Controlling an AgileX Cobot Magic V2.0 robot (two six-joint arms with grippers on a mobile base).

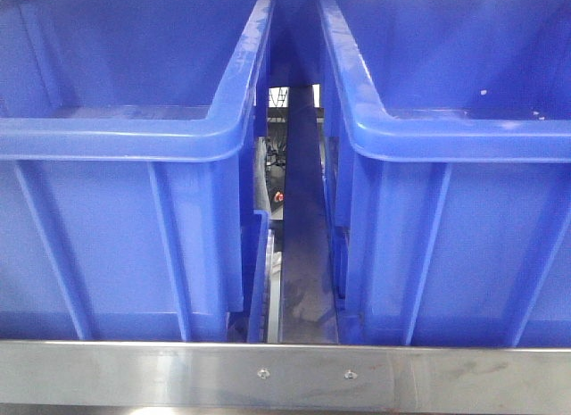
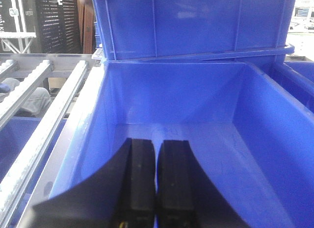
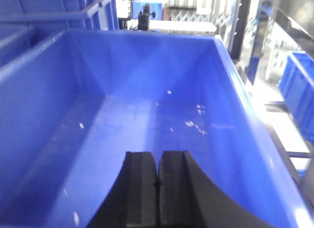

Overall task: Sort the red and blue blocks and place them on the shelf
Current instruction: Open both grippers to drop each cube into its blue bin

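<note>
The red and blue blocks are out of view in every frame. The shelf [image 1: 178, 375] shows as a brushed steel front rail with two small screws, along the bottom of the front view. My left gripper [image 2: 157, 144] hangs shut over the floor of a blue crate [image 2: 255, 154], with nothing between its black fingers [image 2: 140, 179]. My right gripper [image 3: 158, 157] is likewise shut and holds nothing, poised over the floor of another blue crate [image 3: 98, 130]. Neither gripper appears in the front view.
Two large blue crates [image 1: 125, 129] [image 1: 446, 129] stand side by side on the shelf with a narrow gap between them. A further crate [image 2: 196, 22] is stacked behind the left one. Roller rails [image 2: 44, 120] run to its left.
</note>
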